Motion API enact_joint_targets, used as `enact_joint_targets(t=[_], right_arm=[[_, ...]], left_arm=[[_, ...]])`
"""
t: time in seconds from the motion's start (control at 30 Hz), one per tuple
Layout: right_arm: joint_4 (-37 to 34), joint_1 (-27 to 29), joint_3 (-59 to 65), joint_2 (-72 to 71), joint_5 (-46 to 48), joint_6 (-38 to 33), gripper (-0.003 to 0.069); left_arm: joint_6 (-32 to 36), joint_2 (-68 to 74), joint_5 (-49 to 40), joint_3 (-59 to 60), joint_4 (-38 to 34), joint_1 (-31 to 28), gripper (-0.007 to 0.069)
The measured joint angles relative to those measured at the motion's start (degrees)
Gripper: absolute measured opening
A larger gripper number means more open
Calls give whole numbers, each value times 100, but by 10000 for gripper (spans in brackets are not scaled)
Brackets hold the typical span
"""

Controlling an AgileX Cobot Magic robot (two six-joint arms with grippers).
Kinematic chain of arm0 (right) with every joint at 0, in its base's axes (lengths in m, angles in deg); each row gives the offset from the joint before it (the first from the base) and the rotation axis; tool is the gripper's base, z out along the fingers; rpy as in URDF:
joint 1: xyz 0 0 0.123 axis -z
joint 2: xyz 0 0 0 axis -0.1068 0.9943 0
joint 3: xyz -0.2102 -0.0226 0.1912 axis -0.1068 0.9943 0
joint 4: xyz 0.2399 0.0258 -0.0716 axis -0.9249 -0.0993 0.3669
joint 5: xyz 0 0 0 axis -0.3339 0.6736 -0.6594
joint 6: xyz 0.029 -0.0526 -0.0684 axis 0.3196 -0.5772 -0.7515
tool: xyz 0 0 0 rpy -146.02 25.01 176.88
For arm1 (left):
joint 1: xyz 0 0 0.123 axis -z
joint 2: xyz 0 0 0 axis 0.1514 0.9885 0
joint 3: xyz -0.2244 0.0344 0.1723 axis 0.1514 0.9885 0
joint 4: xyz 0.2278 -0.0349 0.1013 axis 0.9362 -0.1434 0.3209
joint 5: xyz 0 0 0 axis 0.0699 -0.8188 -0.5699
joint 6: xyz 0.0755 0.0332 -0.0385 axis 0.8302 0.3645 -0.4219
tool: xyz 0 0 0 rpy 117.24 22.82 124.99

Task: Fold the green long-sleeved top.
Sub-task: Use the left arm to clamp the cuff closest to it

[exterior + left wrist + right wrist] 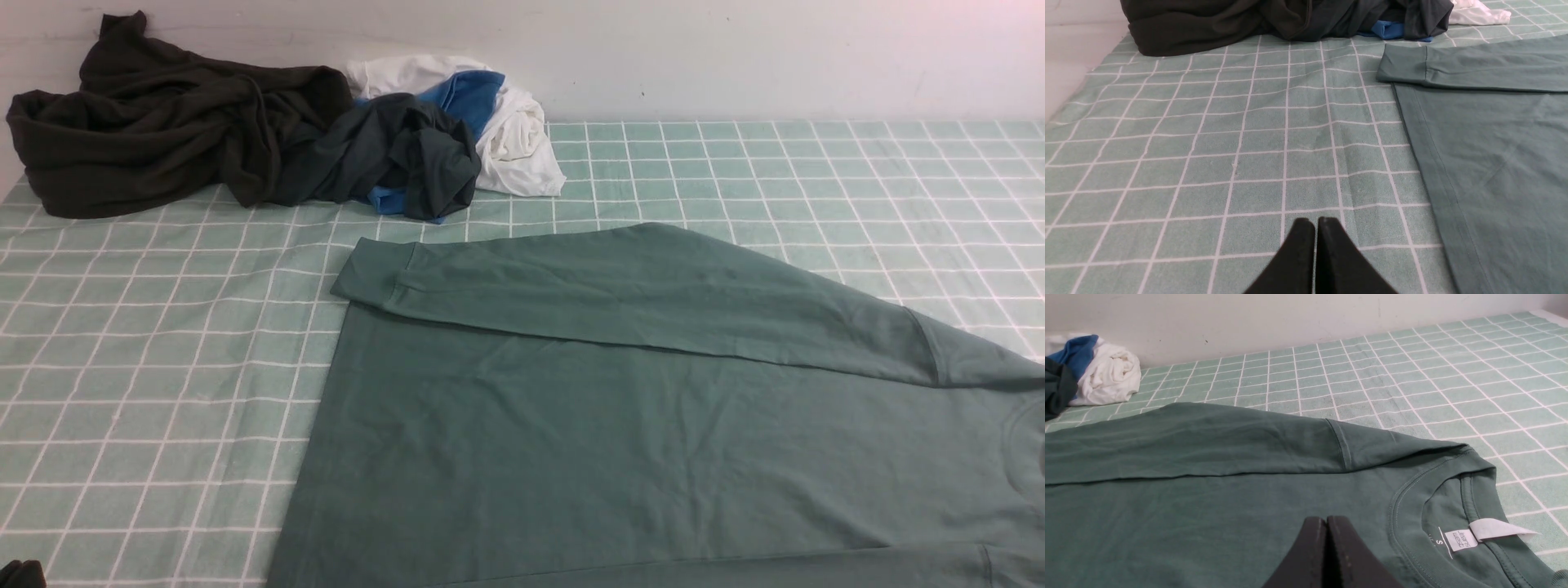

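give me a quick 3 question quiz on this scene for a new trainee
1. True or false: one sleeve of the green long-sleeved top lies folded over its body, cuff toward the robot's left.
2. What sits at the far left of the checked cloth? A) a heap of other clothes B) a basket C) a stack of books
3. Fill in: the jaws of the left gripper and right gripper are both ____.
Key: 1 true; 2 A; 3 shut.

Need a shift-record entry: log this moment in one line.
green top: flat, far sleeve folded over body | left gripper: shut, empty, above checked cloth | right gripper: shut, empty, above green top
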Motion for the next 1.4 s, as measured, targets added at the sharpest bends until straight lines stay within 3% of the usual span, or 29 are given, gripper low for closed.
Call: enact_joint_targets(t=[0.63,0.8,0.9,1.0,1.13,1.23,1.4], right_arm=[[-227,0,0,0,0,0,-14],[-1036,0,0,0,7,82,-14],[-2435,0,0,0,9,546,-14],[-3648,0,6,0,14,860,-14],[-4928,0,1,0,-39,927,-14],[-5163,0,1,0,-87,782,-14],[-5219,0,1,0,-33,428,-14]], left_arm=[[-33,0,-2,0,-98,0,-3],[-709,0,98,21,-1466,0,-3],[-1610,0,130,47,-3365,0,-3],[-1854,0,130,47,-4415,0,-3],[-1840,0,155,47,-4837,0,-3],[-1707,0,174,47,-4954,0,-3],[-280,0,-38,-515,-4939,0,-3]])
